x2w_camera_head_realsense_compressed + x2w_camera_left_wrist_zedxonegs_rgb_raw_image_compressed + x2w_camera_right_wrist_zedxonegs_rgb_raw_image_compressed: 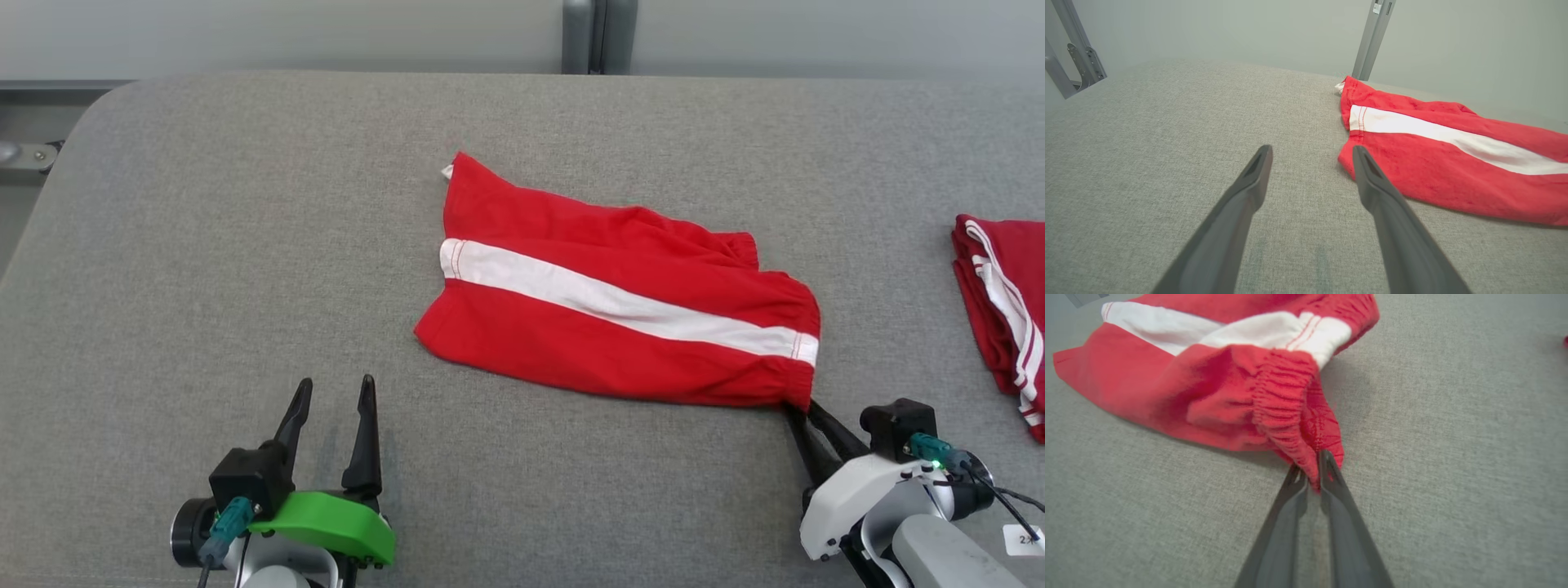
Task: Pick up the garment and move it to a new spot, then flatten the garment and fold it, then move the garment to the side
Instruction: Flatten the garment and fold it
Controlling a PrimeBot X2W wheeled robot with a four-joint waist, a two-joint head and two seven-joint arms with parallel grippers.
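Note:
The garment (612, 294) is a pair of red shorts with a white stripe, lying folded in the middle of the grey padded table (245, 204). My right gripper (798, 408) is shut on the elastic waistband corner at the garment's near right end; in the right wrist view the garment (1216, 384) bunches where my right gripper (1312, 467) pinches it. My left gripper (335, 392) hovers open just above the table, left of and nearer than the garment's hem corner. In the left wrist view my left gripper (1310, 153) has bare table between its fingers, and the garment (1453, 151) lies just right of them.
A second red garment with white stripes (1004, 318) lies folded at the table's right edge. A grey metal post (596, 37) stands behind the table's far edge, and a bracket (24, 155) sits past its left corner.

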